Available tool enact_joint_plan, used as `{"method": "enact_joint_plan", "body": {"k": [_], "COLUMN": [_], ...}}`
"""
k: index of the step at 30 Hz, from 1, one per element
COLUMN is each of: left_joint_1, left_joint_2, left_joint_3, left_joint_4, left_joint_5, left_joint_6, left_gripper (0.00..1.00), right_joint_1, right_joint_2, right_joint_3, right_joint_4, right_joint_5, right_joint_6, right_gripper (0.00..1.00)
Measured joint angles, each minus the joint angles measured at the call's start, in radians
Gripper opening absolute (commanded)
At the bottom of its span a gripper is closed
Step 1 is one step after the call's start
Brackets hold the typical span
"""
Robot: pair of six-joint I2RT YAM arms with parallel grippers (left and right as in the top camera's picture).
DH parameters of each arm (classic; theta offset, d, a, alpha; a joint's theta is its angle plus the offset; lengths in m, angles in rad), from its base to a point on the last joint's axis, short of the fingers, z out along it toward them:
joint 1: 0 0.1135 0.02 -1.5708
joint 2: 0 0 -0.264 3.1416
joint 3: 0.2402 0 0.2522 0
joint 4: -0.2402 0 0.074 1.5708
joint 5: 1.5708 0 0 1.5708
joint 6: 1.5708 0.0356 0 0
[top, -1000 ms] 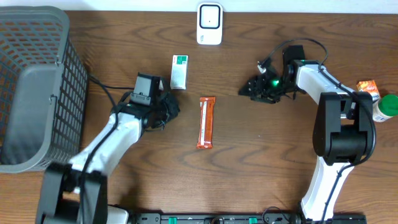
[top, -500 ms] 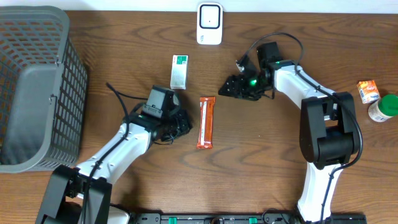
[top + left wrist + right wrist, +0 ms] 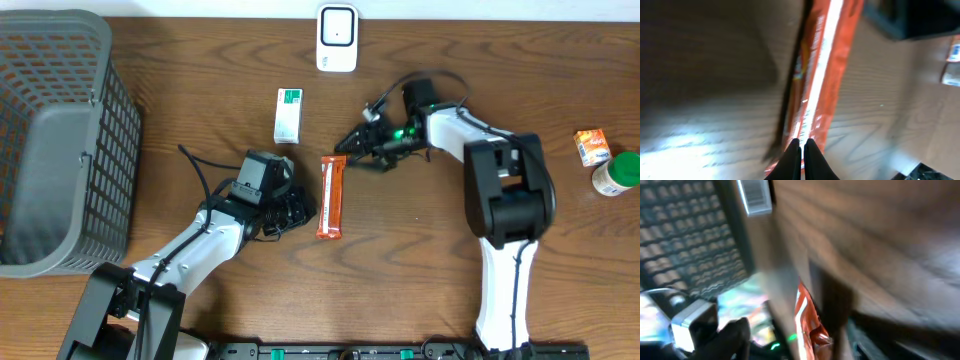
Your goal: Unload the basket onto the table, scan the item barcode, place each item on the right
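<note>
A long orange wrapped bar (image 3: 332,196) lies lengthwise on the wooden table, below the white scanner (image 3: 337,38) at the back edge. My left gripper (image 3: 302,210) is shut, empty, at the bar's lower left side. In the left wrist view its closed fingertips (image 3: 802,150) hover close to the orange wrapper (image 3: 822,75). My right gripper (image 3: 347,148) is at the bar's top end. The right wrist view is blurred; its fingers (image 3: 732,337) stand apart, with the wrapper's crinkled end (image 3: 809,322) between them.
A grey mesh basket (image 3: 55,130) fills the left side. A green-and-white box (image 3: 288,115) lies left of the bar's top; its barcode (image 3: 756,195) shows in the right wrist view. An orange box (image 3: 591,147) and a green-lidded bottle (image 3: 618,172) stand far right.
The right gripper swept left across the table to the bar's top end, its jaws narrowing. The left arm slid right, up to the bar's lower left side, still shut.
</note>
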Motion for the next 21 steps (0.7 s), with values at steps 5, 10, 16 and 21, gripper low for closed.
{"method": "enact_joint_plan", "body": {"k": [5,10,16,21], "left_joint_1": [0.000,0.000,0.000,0.000], "left_joint_2": [0.000,0.000,0.018,0.079], "left_joint_3": [0.000,0.000,-0.001,-0.010], "left_joint_4": [0.026,0.026,0.071,0.081], "left_joint_5": [0.015,0.015,0.015,0.014], "left_joint_6": [-0.002,-0.002,-0.002,-0.002], "left_gripper": [0.07,0.07,0.07,0.07], "right_joint_1": [0.001,0.003,0.020,0.048], "right_joint_2": [0.011,0.011,0.011,0.012], "right_joint_3": [0.002,0.002,0.002,0.002], "right_joint_4": [-0.002,-0.003,-0.003,-0.002], "right_joint_5": [-0.037,-0.037,-0.037,-0.037], "right_joint_6": [-0.005,-0.012,-0.017,-0.020], "right_gripper": [0.64,0.64,0.64,0.63]}}
